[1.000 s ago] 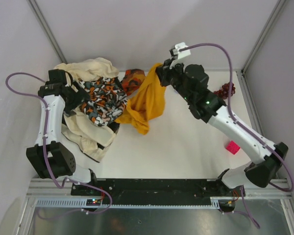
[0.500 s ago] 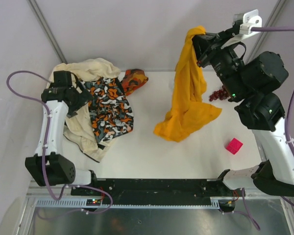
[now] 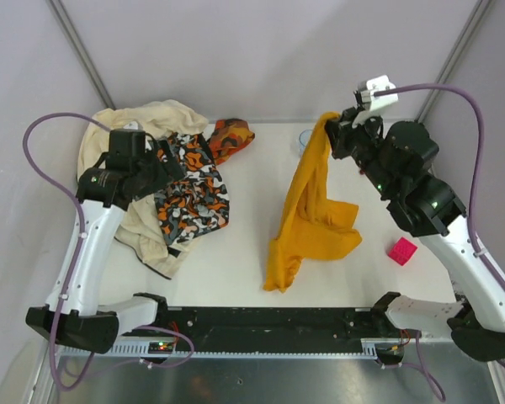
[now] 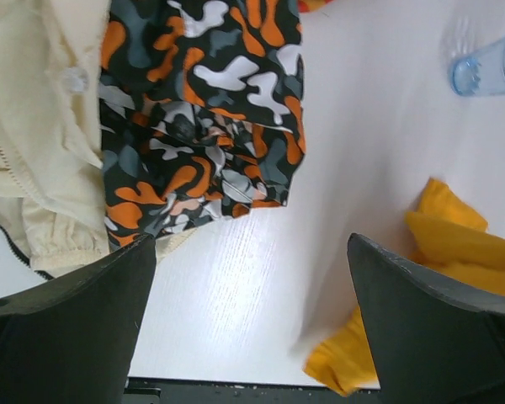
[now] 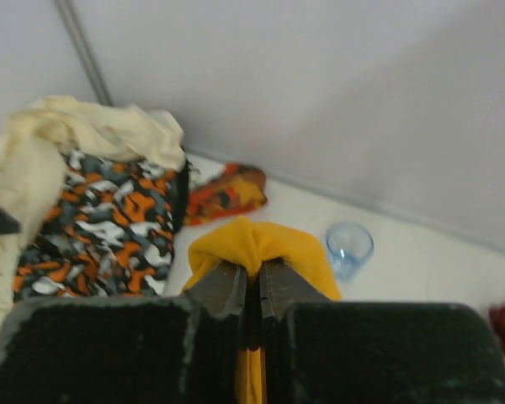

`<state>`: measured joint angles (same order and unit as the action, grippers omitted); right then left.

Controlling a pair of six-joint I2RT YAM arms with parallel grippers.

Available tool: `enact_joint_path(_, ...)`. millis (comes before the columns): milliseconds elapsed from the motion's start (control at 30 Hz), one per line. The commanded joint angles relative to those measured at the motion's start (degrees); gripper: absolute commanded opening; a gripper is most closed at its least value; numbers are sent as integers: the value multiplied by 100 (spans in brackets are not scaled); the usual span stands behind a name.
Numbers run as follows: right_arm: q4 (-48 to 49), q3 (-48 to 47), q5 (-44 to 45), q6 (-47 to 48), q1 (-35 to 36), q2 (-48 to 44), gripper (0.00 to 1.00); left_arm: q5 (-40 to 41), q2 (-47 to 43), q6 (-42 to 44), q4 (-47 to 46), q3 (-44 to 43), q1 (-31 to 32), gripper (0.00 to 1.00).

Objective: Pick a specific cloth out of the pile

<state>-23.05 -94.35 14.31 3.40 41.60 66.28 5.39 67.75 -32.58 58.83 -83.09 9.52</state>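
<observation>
Since half a second ago we have brought the right arm down, and the cloth has gone from dangling high to trailing onto the table, its lower end nearer the front edge. It sits centre-right, well apart from the pile. The right gripper is clamped on a bunched top fold, with yellow fabric bulging above the closed fingers. To finish well, we judge it best to lay the cloth down where the table is bare and release only once its weight rests there, steering clear of the clear cup just behind and the pink cube beside it. It is plain mustard yellow, soft and limp, falling in long folds. Our left gripper hovers over the pile's patterned edge, fingers spread wide and holding nothing.
</observation>
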Motion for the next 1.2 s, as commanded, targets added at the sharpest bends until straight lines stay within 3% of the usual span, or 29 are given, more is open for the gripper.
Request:
enact_joint_path(0, 455, 1050, 138, -833, -336, -618, 0, -135, -83, 29, -110, -56, 348, 100)
enact_joint_path(100, 255, 1869, 1077, -1740, -274, -985, 0, -150, 3, -10, -167, 63, 498, 100)
enact_joint_path(167, 498, 2549, 1161, -2050, -269, -1229, 0, -141, 116, -29, -189, 40, 551, 100)
enact_joint_path(333, 268, 3787, 121, -2823, -229, -1049, 0, -57, 279, -62, -238, 67, 700, 100)
enact_joint_path(567, 892, 5478, -1135, -3922, -286, -89, 3, -15, 204, -121, -267, 643, 743, 100)
enact_joint_path(667, 983, 5605, -1129, -3966, -296, 311, 15, -13, 69, -187, -273, 890, 757, 100)
enact_joint_path(833, 944, 5581, -1634, -3963, -745, -325, 85, 23, -350, -316, -294, 1179, 776, 100)
enact_joint_path(867, 846, 5548, -1625, -3949, -884, -576, 92, 14, -451, -344, -307, 1220, 778, 100)
enact_joint_path(1033, 14, 5130, -1668, -3688, -1847, -1898, 99, 9, -915, -442, -385, 1552, 788, 100)
enact_joint_path(1167, -705, 4734, -1817, -3224, -3530, -2254, 99, 10, -1178, -537, -420, 1837, 796, 100)
